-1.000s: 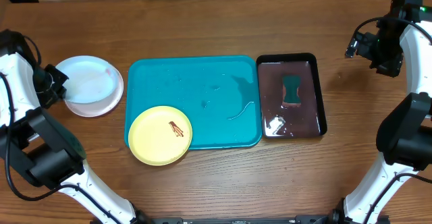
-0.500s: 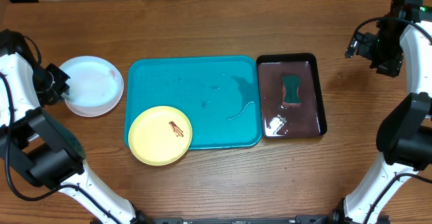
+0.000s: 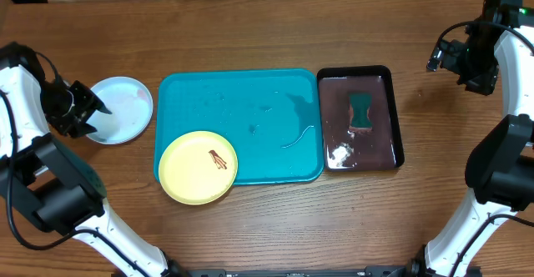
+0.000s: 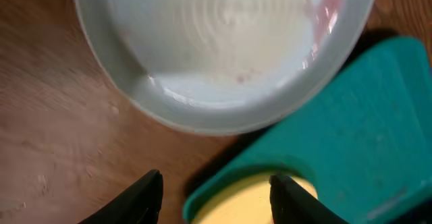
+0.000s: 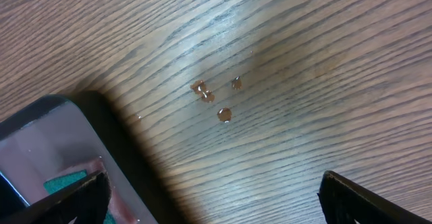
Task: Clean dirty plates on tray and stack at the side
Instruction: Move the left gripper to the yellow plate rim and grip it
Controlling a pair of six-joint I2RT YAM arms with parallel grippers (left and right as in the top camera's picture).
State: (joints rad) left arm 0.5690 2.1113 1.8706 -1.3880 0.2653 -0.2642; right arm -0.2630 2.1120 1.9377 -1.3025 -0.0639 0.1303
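Observation:
A pale whitish plate (image 3: 125, 108) (image 4: 223, 48) with a faint pink smear lies flat on the table, left of the turquoise tray (image 3: 250, 102) (image 4: 358, 123). My left gripper (image 3: 93, 118) (image 4: 216, 200) is at that plate's left rim, open, with nothing between its fingers. A yellow-green plate (image 3: 198, 167) (image 4: 246, 200) with a brown smear rests on the tray's front left corner, overhanging the rim. My right gripper (image 3: 467, 60) (image 5: 216, 200) hangs wide open and empty over bare wood at the far right.
A black tray (image 3: 396, 114) (image 5: 61, 119) holding brownish water and a teal sponge (image 3: 360, 112) stands right against the turquoise tray. Water streaks lie on the turquoise tray. A few brown droplets (image 5: 216, 99) dot the wood beside the black tray.
My left gripper has opened and let go of the pale plate, which has settled flat beside the tray. The gripper moved slightly to the right. The right arm has not moved.

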